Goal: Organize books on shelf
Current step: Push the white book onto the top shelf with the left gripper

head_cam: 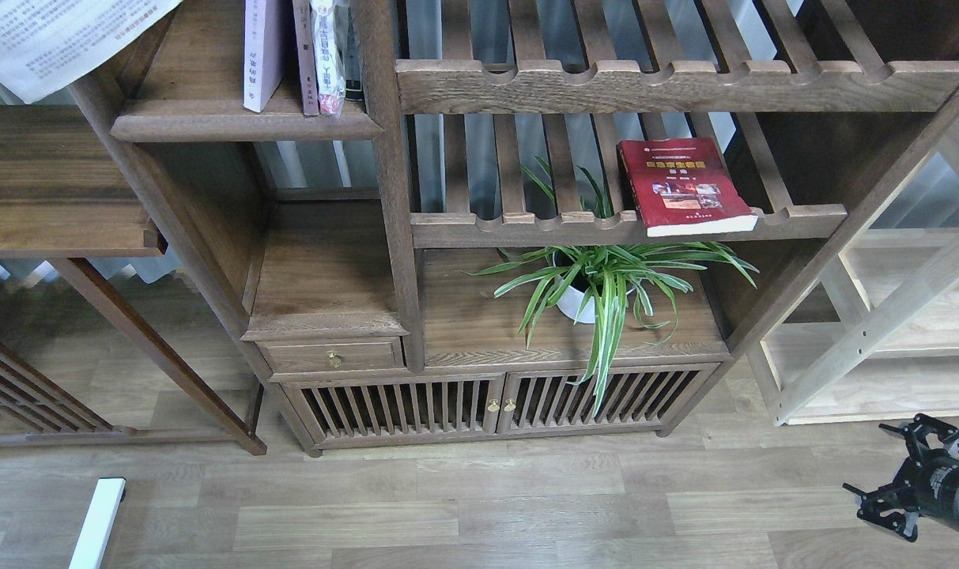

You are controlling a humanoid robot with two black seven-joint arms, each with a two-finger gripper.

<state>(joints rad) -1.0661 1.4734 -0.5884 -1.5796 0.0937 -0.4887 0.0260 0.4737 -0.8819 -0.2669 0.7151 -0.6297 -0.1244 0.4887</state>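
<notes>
A wood floor (479, 506) runs under the dark shelf (242, 122), where a pale book (262, 55) stands. Right of the shelf, a red book (685, 186) lies flat on a slatted rack (526, 225), above a plant (598, 284). Far below, the right hand (894, 482) spreads wide, holding nothing.

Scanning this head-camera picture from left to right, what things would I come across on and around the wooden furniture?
Sheet of printed paper → pale lavender book standing on the dark shelf → spider plant in its white pot → red book lying flat on the slatted rack → right gripper.
</notes>
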